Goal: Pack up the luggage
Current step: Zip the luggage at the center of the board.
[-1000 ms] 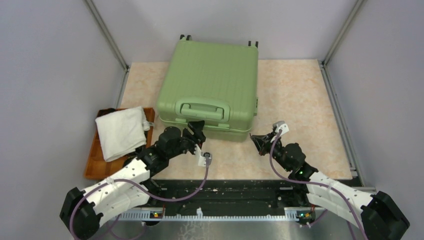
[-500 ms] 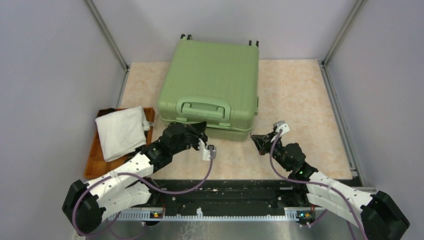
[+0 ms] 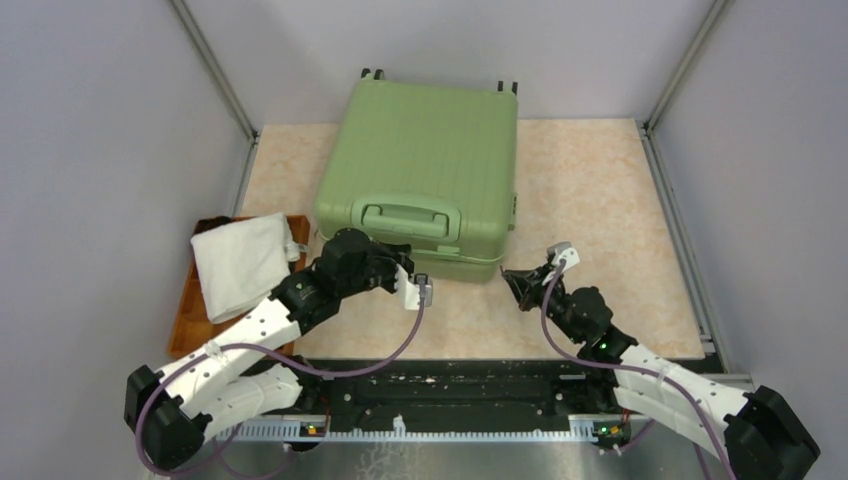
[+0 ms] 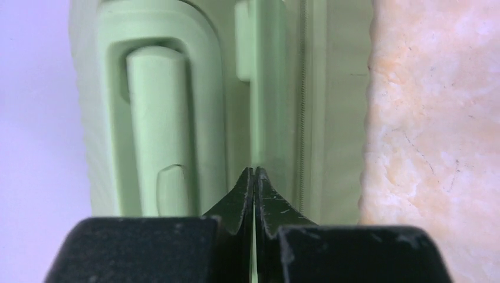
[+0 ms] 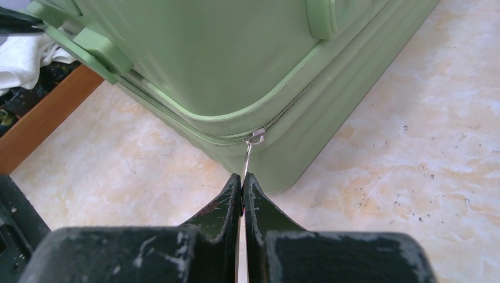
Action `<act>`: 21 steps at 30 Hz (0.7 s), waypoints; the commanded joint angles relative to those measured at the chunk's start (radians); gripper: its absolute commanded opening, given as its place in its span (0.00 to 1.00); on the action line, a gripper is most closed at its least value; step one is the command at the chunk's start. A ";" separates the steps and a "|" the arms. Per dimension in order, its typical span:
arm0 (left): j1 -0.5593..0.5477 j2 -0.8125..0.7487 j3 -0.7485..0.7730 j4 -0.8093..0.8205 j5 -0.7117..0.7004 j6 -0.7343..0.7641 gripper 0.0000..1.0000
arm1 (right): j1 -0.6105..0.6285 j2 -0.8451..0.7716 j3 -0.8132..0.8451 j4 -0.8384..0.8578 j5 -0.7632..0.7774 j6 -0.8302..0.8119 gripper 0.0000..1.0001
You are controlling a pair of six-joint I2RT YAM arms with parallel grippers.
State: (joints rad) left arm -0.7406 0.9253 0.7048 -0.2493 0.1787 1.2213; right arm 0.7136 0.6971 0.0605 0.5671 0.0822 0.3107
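Nearest to us, in front of the luggage (image 3: 425, 150), both arms reach across the bench (image 3: 590, 200) toward its front wall. The right claw (image 5: 243, 177) sits just off the luggage's front right corner. It is clenched on the thin metal zipper pull (image 5: 247, 156), which runs from between the fingertips up to the slider (image 5: 256, 137) on the zipper seam (image 5: 312, 82), where the seam rounds that corner. The left claw (image 4: 253, 172) is up against the luggage's front wall, just below the green handle (image 4: 156, 118). Its fingers (image 4: 236, 203) are clenched tip to tip, and we cannot tell whether anything is caught between them. The tips meet at a raised green strip (image 4: 262, 88) that lies between the handle's recess and the zipper seam. The luggage itself lies flat on the bench with its lid shut and its ribbed shell facing up, and it reaches from mid-bench to the bench's back edge. Off the luggage's front left corner a wooden tray (image 3: 185, 325) holds a folded white cloth (image 3: 240, 265). The tray's nearest corner comes close to the shell, though we cannot tell whether they touch. On the luggage's far side, small black wheels (image 3: 370, 73) poke out toward the back wall.
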 commanded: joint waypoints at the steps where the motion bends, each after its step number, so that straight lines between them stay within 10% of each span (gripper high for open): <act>1: 0.014 -0.011 0.166 0.183 -0.021 -0.033 0.00 | 0.026 -0.037 0.005 -0.038 -0.117 -0.003 0.00; 10: 0.014 0.052 0.259 -0.039 0.072 -0.041 0.00 | 0.027 -0.043 0.014 -0.062 -0.124 -0.006 0.00; 21: 0.014 -0.158 -0.027 -0.142 0.174 0.050 0.64 | 0.026 -0.041 0.013 -0.069 -0.094 -0.009 0.00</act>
State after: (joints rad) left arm -0.7269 0.8749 0.7887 -0.3767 0.2810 1.1965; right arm 0.7136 0.6491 0.0601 0.5163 0.0525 0.3058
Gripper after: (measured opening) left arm 0.589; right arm 0.007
